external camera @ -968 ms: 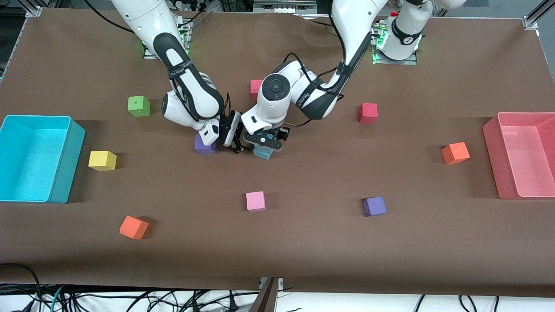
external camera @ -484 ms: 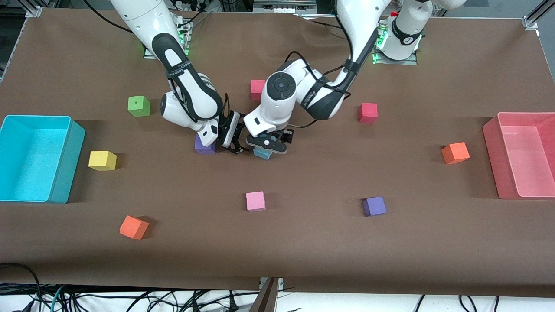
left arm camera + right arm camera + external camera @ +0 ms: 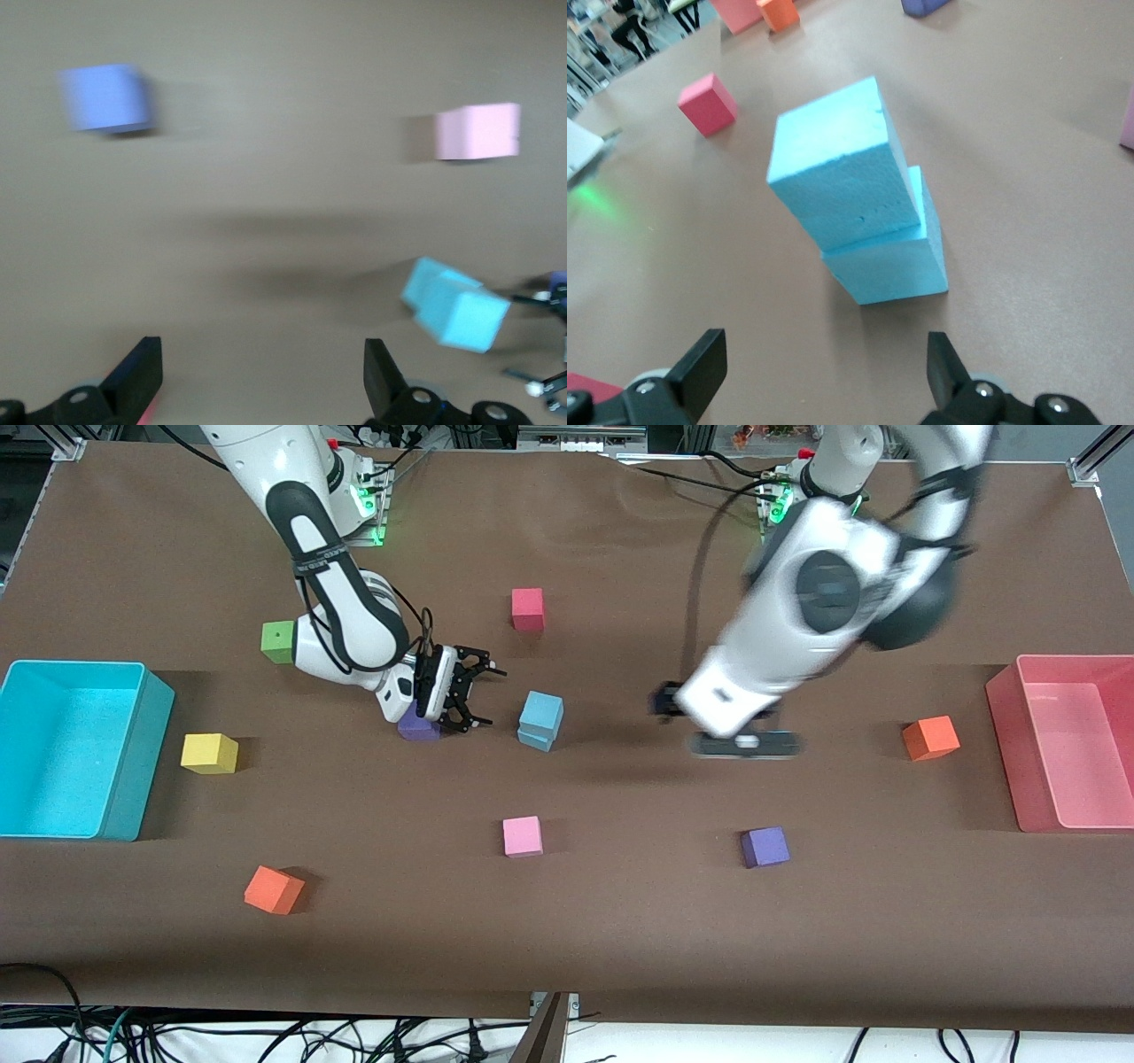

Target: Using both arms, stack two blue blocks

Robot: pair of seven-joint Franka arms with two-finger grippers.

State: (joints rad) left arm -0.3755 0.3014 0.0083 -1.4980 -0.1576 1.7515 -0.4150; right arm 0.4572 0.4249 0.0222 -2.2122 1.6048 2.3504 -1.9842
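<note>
The two blue blocks [image 3: 539, 721] are sitting stacked on the table [image 3: 620, 921] near its middle, the top block [image 3: 837, 164] resting on the bottom block [image 3: 890, 257] but twisted and shifted a little, so its edges are overhanging. Nothing is gripping either one.

The right gripper [image 3: 461, 689] is hanging low just beside the stack, toward the right arm's end of the table, with its jaws spread and nothing between them; its own wrist camera is looking at the stack between its open fingers [image 3: 700, 363]. A purple cube [image 3: 416, 726] is lying directly under that gripper's body, partly hidden by it.

The left gripper [image 3: 744, 742] is hanging over bare table toward the left arm's end, well apart from the stack, between the stack and an orange cube [image 3: 930, 737]. Its jaws are spread wide and holding nothing, as its wrist view is showing with both fingers [image 3: 137, 376] far apart.

A pink cube [image 3: 522, 836] is lying nearer to the front camera than the stack, and another purple cube [image 3: 765, 847] is lying beside it toward the left arm's end.
</note>
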